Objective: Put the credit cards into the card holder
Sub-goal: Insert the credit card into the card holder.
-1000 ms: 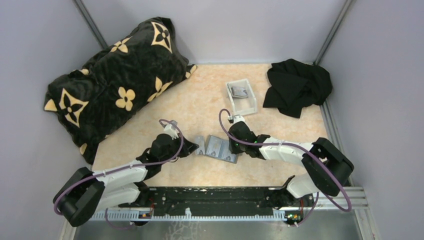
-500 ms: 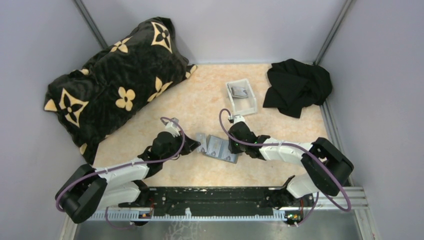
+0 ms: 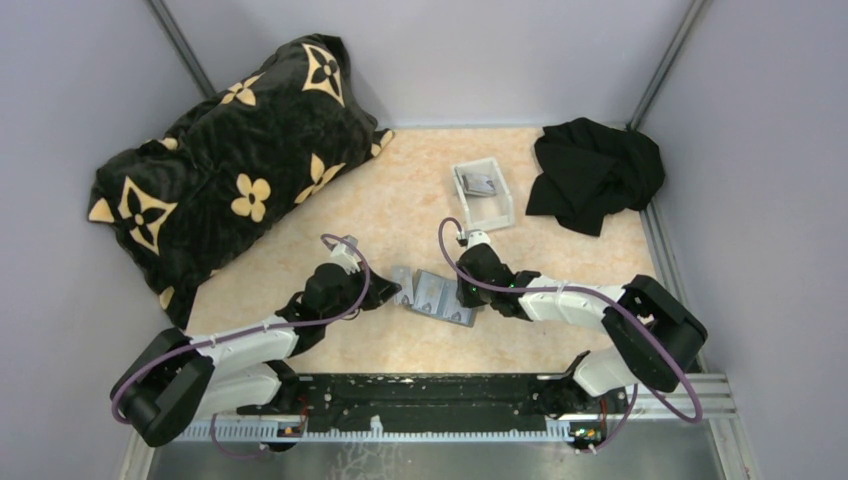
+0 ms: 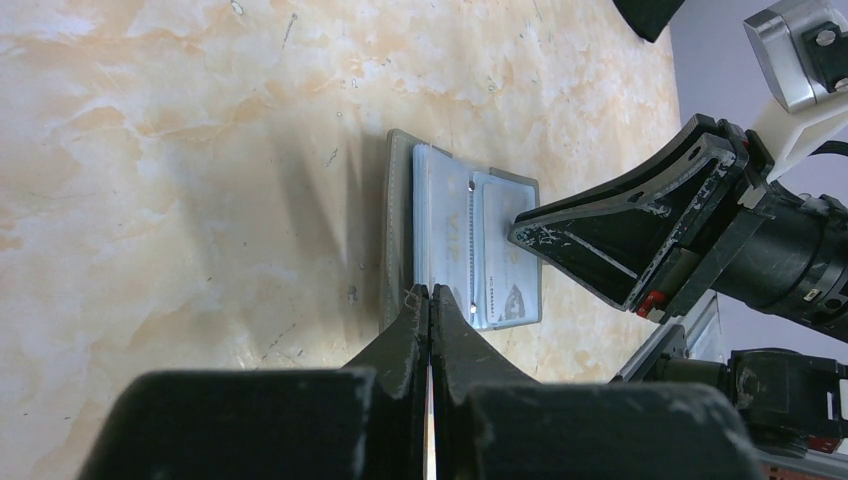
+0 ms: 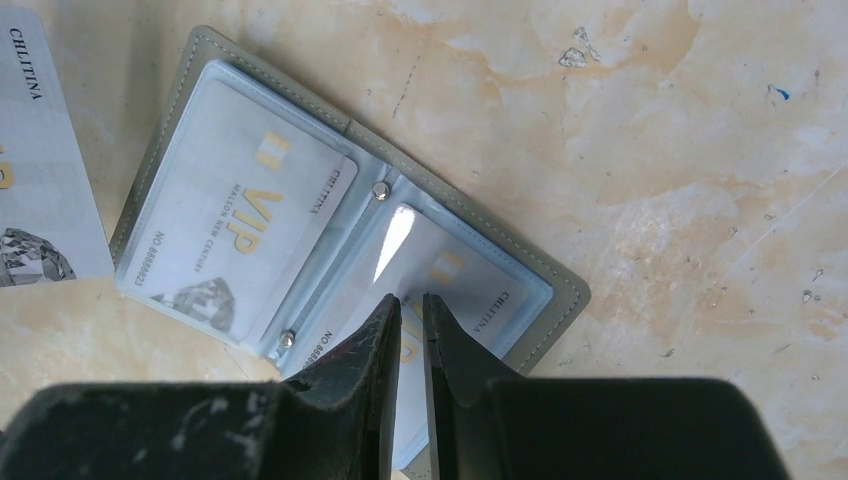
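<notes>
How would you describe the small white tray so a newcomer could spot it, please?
Start at the crumpled black cloth in the far right corner of the beige marbled table. Just left of it stands the small white rectangular tray, the only white, walled thing.

black floral cushion (image 3: 230, 170) far left | black cloth (image 3: 595, 170) far right | white tray (image 3: 492, 216) between

I see the card holder (image 5: 334, 265) lying open and flat on the worktop (image 5: 650, 120), directly under my right hand (image 5: 407, 300). It is grey, with a stitched border and two clear sleeves joined by small studs. A silvery VIP card (image 5: 235, 235) fills the sleeve away from that hand's fingertips. A second card (image 5: 470, 290) lies in the sleeve beneath them. A pale loose card (image 5: 40, 180), printed CHLITINA, sits just outside the VIP side, at my left hand (image 4: 430, 292).
</notes>
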Controlling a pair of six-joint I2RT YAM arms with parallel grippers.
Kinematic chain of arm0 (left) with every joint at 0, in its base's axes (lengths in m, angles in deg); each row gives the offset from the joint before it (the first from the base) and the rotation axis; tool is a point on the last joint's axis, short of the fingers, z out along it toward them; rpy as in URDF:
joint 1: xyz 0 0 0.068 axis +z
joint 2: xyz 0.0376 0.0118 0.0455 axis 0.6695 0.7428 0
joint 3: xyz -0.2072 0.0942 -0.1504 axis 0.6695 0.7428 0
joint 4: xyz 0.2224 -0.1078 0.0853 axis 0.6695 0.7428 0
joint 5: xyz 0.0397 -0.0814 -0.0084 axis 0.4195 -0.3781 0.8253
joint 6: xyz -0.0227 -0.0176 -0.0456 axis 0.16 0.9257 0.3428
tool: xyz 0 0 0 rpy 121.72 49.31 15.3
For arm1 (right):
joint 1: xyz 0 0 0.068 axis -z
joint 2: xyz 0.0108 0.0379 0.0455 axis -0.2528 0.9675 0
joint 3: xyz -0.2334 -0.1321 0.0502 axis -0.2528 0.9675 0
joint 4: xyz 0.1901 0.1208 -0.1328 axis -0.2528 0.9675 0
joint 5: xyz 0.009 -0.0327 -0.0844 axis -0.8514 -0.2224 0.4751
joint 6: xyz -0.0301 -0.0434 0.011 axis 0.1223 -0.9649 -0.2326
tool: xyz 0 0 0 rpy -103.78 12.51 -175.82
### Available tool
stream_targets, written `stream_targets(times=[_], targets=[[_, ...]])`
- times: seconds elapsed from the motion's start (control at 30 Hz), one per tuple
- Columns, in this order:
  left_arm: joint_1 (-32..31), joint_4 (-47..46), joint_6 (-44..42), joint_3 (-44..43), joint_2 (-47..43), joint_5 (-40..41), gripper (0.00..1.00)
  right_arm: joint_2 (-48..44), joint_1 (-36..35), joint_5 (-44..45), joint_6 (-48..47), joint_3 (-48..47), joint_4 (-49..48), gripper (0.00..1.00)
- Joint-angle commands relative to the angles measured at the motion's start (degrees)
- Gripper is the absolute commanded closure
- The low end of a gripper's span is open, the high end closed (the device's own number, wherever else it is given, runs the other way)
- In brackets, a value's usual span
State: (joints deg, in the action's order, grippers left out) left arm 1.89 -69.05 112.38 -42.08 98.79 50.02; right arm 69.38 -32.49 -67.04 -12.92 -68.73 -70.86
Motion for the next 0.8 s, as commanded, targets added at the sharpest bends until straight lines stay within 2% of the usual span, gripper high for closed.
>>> stream_targets(times=[0.0, 0.77], targets=[[-0.14, -1.49, -1.52, -0.87, 0.01, 0.39, 1.0, 0.79, -0.53, -0.35, 0.46, 1.1, 0.49, 0.85], [-0.12, -2.45, -1.98, -0.44, 1.73, 0.14, 1.0, 0.87, -0.57, -0.63, 0.54, 1.17, 0.48, 0.85]])
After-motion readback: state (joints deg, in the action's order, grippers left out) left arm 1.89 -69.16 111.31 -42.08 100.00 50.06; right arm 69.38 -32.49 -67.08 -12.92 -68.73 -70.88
